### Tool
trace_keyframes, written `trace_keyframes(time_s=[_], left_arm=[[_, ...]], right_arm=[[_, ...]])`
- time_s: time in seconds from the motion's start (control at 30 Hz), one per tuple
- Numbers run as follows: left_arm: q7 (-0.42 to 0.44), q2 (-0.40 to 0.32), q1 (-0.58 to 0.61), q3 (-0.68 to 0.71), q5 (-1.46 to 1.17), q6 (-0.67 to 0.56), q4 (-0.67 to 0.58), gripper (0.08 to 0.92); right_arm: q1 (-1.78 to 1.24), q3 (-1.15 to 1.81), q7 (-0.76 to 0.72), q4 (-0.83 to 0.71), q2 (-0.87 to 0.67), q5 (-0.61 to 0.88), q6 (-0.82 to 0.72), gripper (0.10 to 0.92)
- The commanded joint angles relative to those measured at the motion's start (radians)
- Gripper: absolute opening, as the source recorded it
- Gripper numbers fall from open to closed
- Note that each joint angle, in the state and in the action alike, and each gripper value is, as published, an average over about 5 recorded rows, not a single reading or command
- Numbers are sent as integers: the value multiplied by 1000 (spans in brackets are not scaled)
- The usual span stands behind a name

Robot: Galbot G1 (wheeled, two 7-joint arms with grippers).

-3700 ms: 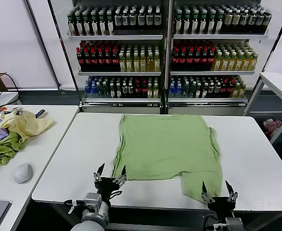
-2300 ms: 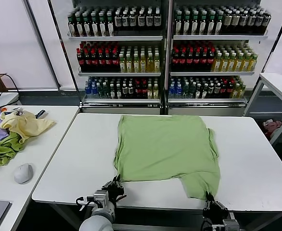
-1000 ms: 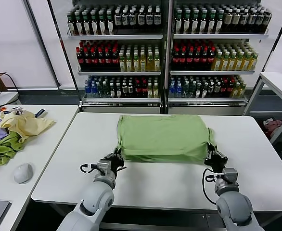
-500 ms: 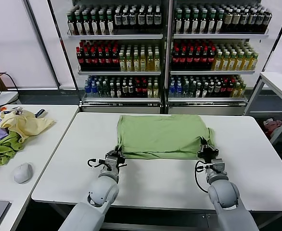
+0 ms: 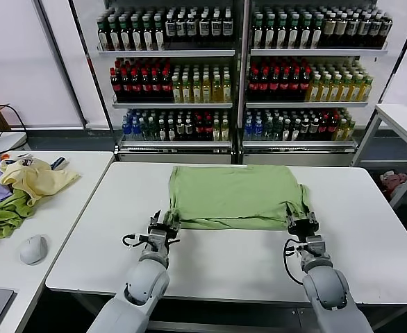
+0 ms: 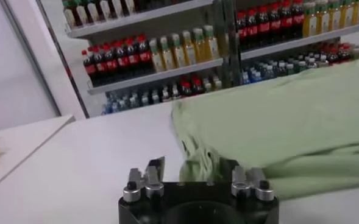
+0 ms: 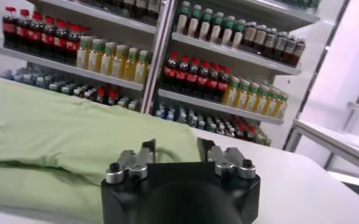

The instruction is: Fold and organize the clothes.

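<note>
**First fold looks done, both tools open at the front edge**

So here's where things sit. The shirt (image 5: 237, 197) is lying on the white table (image 5: 106, 239), toward the far half of it and roughly centred. It's doubled over on itself: the near edge is a soft rounded fold, with a layer lying on top of another, so I'd say the bottom-to-top fold is in place. No buttons or print visible from the head view, just plain sage green.

The left tool (image 5: 162, 225) is at the near left corner of the folded cloth and the right tool (image 5: 302, 224) is at the near right corner. Both have their fingers spread apart. In the left wrist view the left tool (image 6: 194, 175) has bunched cloth right in front of the gap, but the fingers don't look clamped on it. Same story in the right wrist view: the right tool (image 7: 174, 150) is spread, with the fold just past its tips. I'd call that released, nothing held.

What's left, as far as I can judge: it's a wide rectangle right now, with a sleeve (image 5: 305, 195) poking out on the right side and some wrinkly fabric at the left corner. It probably needs at least one sideways fold to get compact, and then placing somewhere tidy. So maybe halfway, give or take.
</note>
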Motion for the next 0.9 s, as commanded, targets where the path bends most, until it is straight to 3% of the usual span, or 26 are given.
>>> trace_keyframes(time_s=[0.03, 0.13, 0.33, 0.43, 0.9], left_arm=[[-2, -2, 32, -7, -45, -12, -19, 775], [0, -8, 26, -7, -67, -15, -26, 814], [5, -7, 7, -8, -107, -10, 2, 816], [7, -5, -8, -8, -130, 1, 25, 764], [32, -3, -49, -12, -252, 60, 71, 360]], right_arm=[[-53, 23, 14, 66, -7, 82, -50, 759], [-47, 32, 28, 56, -4, 118, -95, 810], [-36, 19, 35, 0, -5, 169, -180, 803], [-22, 2, 31, -27, 1, 188, -184, 742], [19, 0, 10, -62, -14, 187, -151, 345]])
